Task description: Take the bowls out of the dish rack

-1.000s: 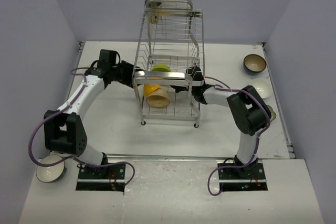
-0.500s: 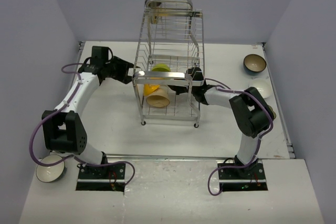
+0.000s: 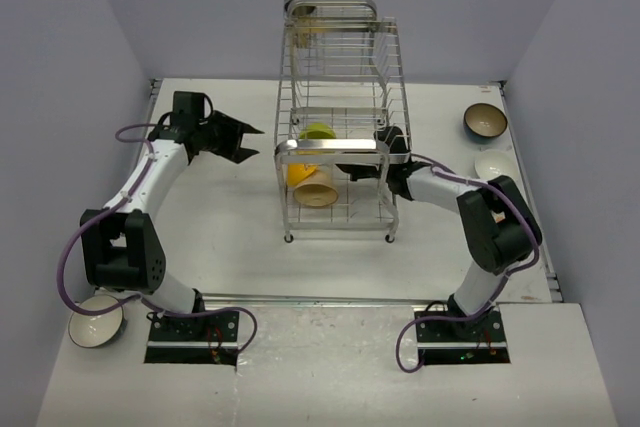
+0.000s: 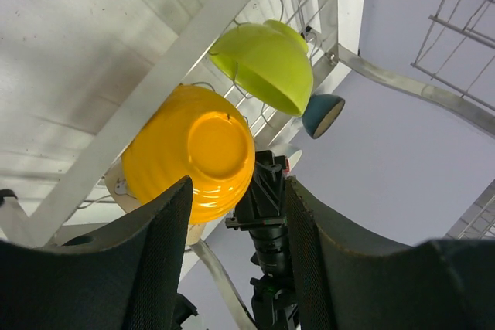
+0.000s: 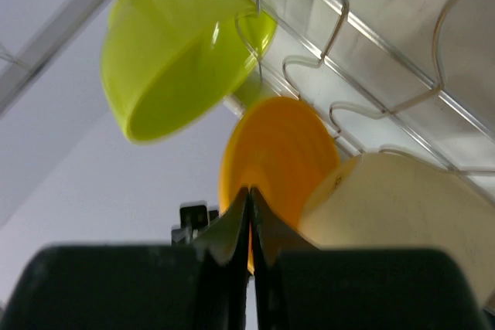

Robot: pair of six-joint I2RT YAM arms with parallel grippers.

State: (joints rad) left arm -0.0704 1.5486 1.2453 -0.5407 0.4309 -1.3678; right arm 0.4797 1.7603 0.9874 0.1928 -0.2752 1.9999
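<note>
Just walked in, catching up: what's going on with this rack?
Two arms are unloading the dish rack. The right end effector, shut, reaches into its lower tier by the orange bowl; the left end effector hangs open beside the rack, not touching it. The green bowl and cream bowl are inside too; a dark bowl and white bowl sit outside, at right.

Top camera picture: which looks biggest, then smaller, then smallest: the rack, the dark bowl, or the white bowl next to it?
1. Rack: by far the largest.
2. Dark bowl and white bowl: they look about the same size, so I can't rank them.
</note>
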